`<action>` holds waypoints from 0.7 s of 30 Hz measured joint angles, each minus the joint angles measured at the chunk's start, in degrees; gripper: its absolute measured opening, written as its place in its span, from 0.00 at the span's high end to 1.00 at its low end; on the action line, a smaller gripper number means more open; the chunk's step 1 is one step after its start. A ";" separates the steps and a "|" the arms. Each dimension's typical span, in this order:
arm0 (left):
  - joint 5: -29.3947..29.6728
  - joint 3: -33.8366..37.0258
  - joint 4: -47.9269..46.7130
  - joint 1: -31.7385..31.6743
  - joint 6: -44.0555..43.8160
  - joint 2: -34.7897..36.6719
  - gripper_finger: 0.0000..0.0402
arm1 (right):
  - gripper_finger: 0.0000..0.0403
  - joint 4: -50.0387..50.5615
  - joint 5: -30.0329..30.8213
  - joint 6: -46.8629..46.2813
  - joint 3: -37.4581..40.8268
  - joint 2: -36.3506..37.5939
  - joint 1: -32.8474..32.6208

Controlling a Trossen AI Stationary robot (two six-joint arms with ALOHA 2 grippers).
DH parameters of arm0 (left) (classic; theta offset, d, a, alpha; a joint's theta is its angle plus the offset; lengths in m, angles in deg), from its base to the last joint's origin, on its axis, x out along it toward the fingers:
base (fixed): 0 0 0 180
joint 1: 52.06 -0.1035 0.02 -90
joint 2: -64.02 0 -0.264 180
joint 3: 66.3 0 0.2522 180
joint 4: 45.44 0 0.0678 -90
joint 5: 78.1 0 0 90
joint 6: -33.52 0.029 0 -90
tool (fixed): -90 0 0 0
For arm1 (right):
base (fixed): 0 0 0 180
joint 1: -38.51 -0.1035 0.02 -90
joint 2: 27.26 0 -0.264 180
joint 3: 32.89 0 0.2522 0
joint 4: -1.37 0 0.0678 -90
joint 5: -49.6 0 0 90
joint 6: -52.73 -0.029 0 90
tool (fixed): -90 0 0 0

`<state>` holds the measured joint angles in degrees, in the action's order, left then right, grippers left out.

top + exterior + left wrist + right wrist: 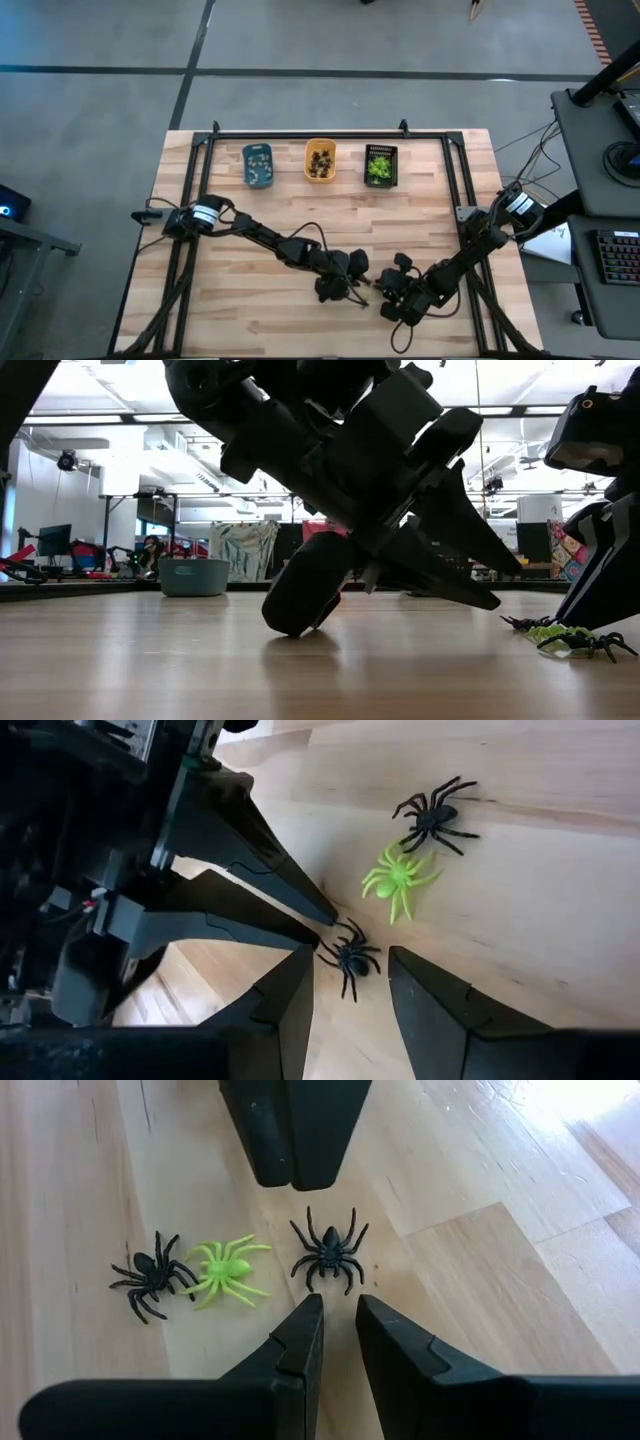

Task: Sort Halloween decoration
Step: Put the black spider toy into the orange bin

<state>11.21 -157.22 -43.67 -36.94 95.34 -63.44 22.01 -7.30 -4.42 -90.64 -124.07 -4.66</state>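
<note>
Here my left gripper (350, 982) stood released, fingers apart beside the black spider (351, 958); my right gripper (340, 1338), nearly closed, held nothing, facing that spider, near the green spider (228, 1271).

Pretty bright even overhead light, glare on the table (560, 1120) in the right wrist view, and the low view's arms go backlit-black.

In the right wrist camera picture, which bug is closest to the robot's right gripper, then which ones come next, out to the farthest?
1. Lone black spider, just ahead of the right gripper, between both grippers.
2. Yellow-green spider, off to one side.
3. Second black spider, touching the green one on its far side.
</note>
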 joint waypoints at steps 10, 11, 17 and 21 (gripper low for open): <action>-0.79 -0.03 0.03 -0.99 -0.10 -0.02 0.71 | 0.84 -1.25 -0.08 0.25 0.00 0.00 1.41; -0.79 -0.03 -0.12 -1.18 -0.49 -0.01 0.71 | 0.84 -1.25 -0.07 0.64 -0.01 0.00 1.64; -0.87 -0.19 -2.73 -1.88 -2.53 0.03 0.72 | 0.84 -1.48 -0.40 2.43 -0.01 0.00 2.73; -0.01 -0.01 -4.02 -1.88 -4.21 0.82 0.72 | 0.84 -1.16 -0.50 2.72 -0.02 0.38 2.72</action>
<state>11.20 -157.23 -47.69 -38.82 91.14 -62.62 20.85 -7.80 -1.71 -90.66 -123.69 -1.94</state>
